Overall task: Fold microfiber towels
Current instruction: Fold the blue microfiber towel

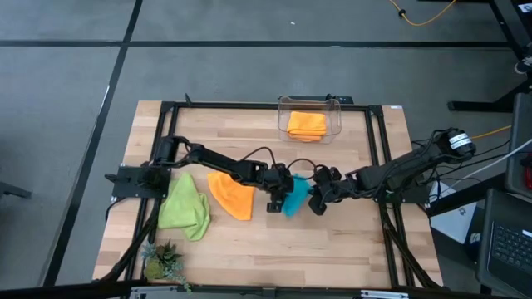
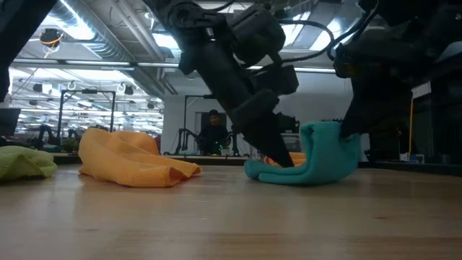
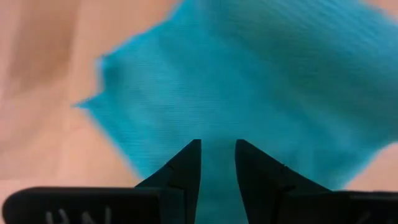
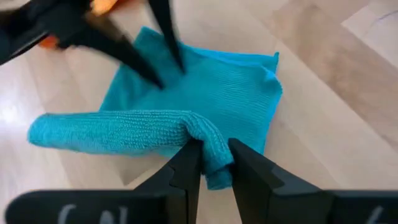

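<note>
Mid-table, both grippers' fingers narrowly parted, left fingers empty and right fingers pinching turquoise towel.

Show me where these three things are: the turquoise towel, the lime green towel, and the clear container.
turquoise towel (image 4: 205, 93): right wrist view, on its flat middle part.
lime green towel (image 1: 186, 208): high view, on the middle of the crumpled cloth.
clear container (image 1: 283, 118): high view, on its left wall.
</note>
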You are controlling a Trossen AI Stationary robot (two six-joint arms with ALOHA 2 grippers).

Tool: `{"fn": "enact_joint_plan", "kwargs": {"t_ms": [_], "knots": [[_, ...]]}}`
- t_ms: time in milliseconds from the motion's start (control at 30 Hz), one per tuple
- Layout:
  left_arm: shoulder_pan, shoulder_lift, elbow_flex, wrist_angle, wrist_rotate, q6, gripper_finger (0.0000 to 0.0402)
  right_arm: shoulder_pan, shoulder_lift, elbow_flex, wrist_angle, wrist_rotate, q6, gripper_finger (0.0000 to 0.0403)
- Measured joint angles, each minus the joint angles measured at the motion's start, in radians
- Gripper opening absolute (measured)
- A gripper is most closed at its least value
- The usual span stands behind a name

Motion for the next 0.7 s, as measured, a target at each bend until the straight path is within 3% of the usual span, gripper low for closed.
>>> {"fn": "enact_joint_plan", "kwargs": {"t_ms": [367,700], "knots": [[-0.017,0.010,0.000,0.009,0.040,0.001,0.0092,-0.083,0.009,0.000,0.052,0.064,0.002,0.0084],[-0.018,0.063,0.004,0.079,0.093,-0.013,0.0092,-0.138,0.115,-0.001,0.216,0.064,-0.076,0.0084]]}}
